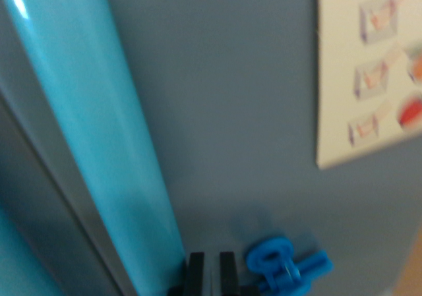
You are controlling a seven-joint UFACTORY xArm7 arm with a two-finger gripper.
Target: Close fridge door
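- The grey-blue fridge door (224, 111) fills the wrist view.
- Its glossy cyan handle (92, 131) runs diagonally along the door's left.
- The black fingers (211, 273) stand slightly apart, empty, just right of the handle's foot.
- A blue clip (285, 264) sits right of the fingers.
- A picture card (369, 72) is stuck to the door's upper right.

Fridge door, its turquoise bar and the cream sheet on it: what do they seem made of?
Fridge door: smooth matt grey-blue panel, probably painted metal or plastic; no glare. Turquoise bar: glossy, likely plastic, with a bright highlight near its top. Cream sheet: flat, matt, looks like paper or card printed with small pictures; blur leaves it open.
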